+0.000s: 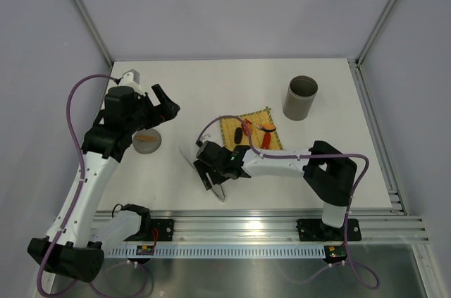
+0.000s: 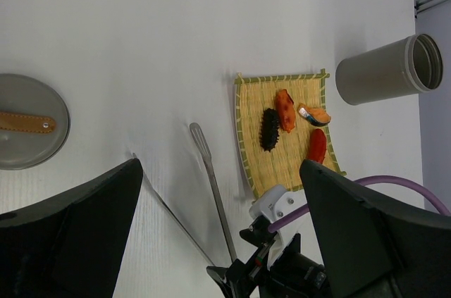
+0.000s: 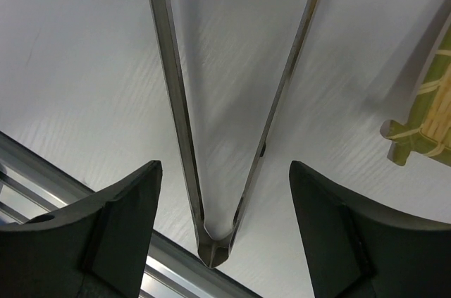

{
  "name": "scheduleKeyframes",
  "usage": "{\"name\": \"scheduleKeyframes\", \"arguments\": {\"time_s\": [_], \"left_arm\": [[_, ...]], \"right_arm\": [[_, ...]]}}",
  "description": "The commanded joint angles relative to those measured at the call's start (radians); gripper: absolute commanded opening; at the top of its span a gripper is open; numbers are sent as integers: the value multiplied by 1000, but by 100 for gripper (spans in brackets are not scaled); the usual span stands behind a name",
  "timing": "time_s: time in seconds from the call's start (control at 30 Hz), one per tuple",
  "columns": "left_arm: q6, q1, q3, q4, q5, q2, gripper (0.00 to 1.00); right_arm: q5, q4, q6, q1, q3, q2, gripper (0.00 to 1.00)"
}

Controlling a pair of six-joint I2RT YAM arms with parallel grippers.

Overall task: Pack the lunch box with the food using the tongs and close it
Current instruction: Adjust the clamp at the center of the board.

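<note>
Right pincer [image 3: 222, 171] is released, its fingers straddling the tongs [image 3: 213, 250] without touching them. The tongs lie flat by the desk's [image 1: 211, 87] near edge, beside the mat [image 2: 257, 97]. The food [image 2: 285, 110] sits on that mat, and the lunch box [image 1: 301, 98] stands open toward the far right corner. Left pincer [image 2: 220, 164] hangs released near the lid [image 2: 28, 101].

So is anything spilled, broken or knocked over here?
Nothing stands out. The tall grey metal lunch box stands upright, the small orange, red and black food pieces all sit on the yellow woven mat, and the slim silver tongs lie flat on the white table.
</note>
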Motion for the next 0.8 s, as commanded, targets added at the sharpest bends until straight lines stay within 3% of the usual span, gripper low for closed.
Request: {"name": "scheduleKeyframes", "arguments": {"time_s": [0.0, 0.17, 0.4, 0.77], "left_arm": [[2, 5, 20, 19, -1, -27, 98], [2, 5, 22, 20, 10, -29, 98], [2, 5, 17, 20, 12, -27, 98], [2, 5, 20, 28, 19, -13, 98]], "right_arm": [[81, -16, 7, 24, 39, 4, 80], [114, -21, 8, 41, 51, 43, 85], [205, -44, 2, 91, 114, 148, 83], [341, -68, 16, 102, 186, 215, 58]]}}
